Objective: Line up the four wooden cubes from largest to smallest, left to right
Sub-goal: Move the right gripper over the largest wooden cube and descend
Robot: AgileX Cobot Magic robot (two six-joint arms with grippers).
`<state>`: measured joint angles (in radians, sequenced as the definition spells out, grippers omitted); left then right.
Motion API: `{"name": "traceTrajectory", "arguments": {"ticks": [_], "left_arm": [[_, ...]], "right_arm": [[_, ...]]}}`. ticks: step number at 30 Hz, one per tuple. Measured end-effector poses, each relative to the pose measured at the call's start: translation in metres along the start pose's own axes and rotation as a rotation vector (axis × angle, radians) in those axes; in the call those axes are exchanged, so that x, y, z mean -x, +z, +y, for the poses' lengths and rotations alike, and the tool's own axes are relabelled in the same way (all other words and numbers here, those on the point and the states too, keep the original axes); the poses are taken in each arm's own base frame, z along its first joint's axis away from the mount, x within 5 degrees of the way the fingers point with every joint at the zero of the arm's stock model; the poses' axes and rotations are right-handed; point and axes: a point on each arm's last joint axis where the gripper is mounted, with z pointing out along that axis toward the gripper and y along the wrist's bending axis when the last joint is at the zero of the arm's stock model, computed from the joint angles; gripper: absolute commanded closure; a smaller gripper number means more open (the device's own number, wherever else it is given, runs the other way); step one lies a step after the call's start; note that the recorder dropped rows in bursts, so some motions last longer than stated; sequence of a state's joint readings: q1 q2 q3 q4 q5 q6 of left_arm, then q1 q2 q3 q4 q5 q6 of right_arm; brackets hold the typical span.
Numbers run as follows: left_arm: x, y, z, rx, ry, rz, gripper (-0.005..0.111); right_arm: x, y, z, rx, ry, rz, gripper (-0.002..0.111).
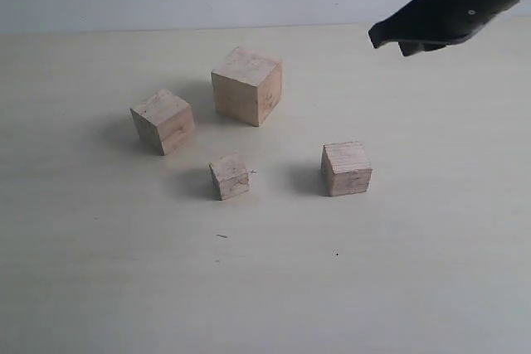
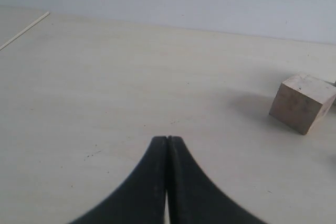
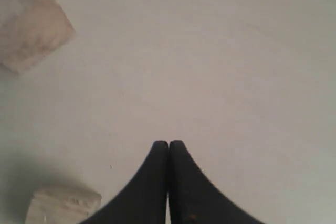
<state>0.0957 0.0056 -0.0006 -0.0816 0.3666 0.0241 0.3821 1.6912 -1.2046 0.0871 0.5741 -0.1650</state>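
The right tool point(image 1: 386, 37) hangs tilted over the far right of the counter point(image 1: 431, 279), tips pressed together, empty; the left tool point(image 2: 167, 141) likewise. The largest cube point(image 1: 247, 85) sits rear centre, second cube point(image 1: 163, 121) just left, third cube point(image 1: 346, 168) front right, smallest cube point(image 1: 229, 176) front centre.

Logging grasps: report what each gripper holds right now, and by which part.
Nothing is held. Left gripper and right gripper are both shut empty; the four wooden cubes sit free on the table.

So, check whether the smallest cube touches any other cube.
No, the smallest cube stands apart, with bare table showing all around it.
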Motion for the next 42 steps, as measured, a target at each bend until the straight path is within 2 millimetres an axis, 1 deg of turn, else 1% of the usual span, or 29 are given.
{"name": "traceTrajectory", "arguments": {"ticks": [4,12,14,19,23,26,29,32,34,36,39,40,42], "left_arm": [[0.000,0.000,0.000,0.000,0.000,0.000,0.107],[0.000,0.000,0.000,0.000,0.000,0.000,0.107],[0.000,0.000,0.000,0.000,0.000,0.000,0.107],[0.000,0.000,0.000,0.000,0.000,0.000,0.107],[0.000,0.000,0.000,0.000,0.000,0.000,0.107],[0.000,0.000,0.000,0.000,0.000,0.000,0.107],[0.000,0.000,0.000,0.000,0.000,0.000,0.107],[0.000,0.000,0.000,0.000,0.000,0.000,0.107],[0.000,0.000,0.000,0.000,0.000,0.000,0.107],[0.000,0.000,0.000,0.000,0.000,0.000,0.107],[0.000,0.000,0.000,0.000,0.000,0.000,0.107],[0.000,0.000,0.000,0.000,0.000,0.000,0.107],[0.000,0.000,0.000,0.000,0.000,0.000,0.107]], "right_arm": [[0.013,-0.002,0.000,0.006,0.042,-0.127,0.108],[0.032,-0.006,-0.003,-0.028,0.055,-0.333,0.108],[0.038,-0.006,-0.004,-0.031,0.052,-0.357,0.108],[0.047,0.006,-0.004,-0.006,0.111,-0.368,0.101],[0.054,0.008,-0.002,0.046,0.205,-0.365,0.101],[0.059,0.008,0.004,0.098,0.206,-0.322,0.102],[0.067,0.008,0.017,0.155,0.104,-0.298,0.102],[0.076,0.005,0.038,0.211,-0.147,-0.295,0.105],[0.078,0.005,0.050,0.239,-0.341,-0.285,0.107],[0.078,0.008,0.056,0.256,-0.452,-0.279,0.107],[0.075,0.021,0.059,0.281,-0.475,-0.262,0.106],[0.074,0.026,0.060,0.289,-0.471,-0.254,0.103],[0.072,0.036,0.061,0.313,-0.444,-0.244,0.094]]}}
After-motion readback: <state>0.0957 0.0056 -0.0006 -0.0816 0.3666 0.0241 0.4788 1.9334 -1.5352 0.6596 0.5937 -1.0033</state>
